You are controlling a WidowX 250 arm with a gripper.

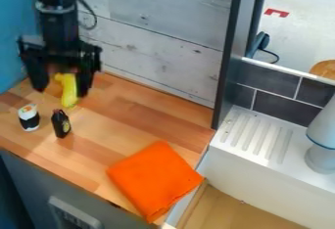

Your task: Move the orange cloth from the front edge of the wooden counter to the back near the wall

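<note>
At the upper left, the black gripper (60,92) hangs low over the wooden counter with its two fingers wide apart. Between them, closer to the right finger, is a yellow elongated object (68,93), perhaps a banana or squash; whether that finger touches it I cannot tell. In front of the gripper stand a small dark bottle (61,124) and, to its left, a white and black sushi-like piece (29,118). An orange folded cloth (155,179) lies flat near the counter's front right.
The wooden counter (134,120) is bordered by a whitewashed plank wall (163,37) behind and a blue wall at left. A dark upright post stands at its right back corner. Further right are a white ribbed drainboard (258,135), a sink basin and a grey-white faucet-like object (323,137).
</note>
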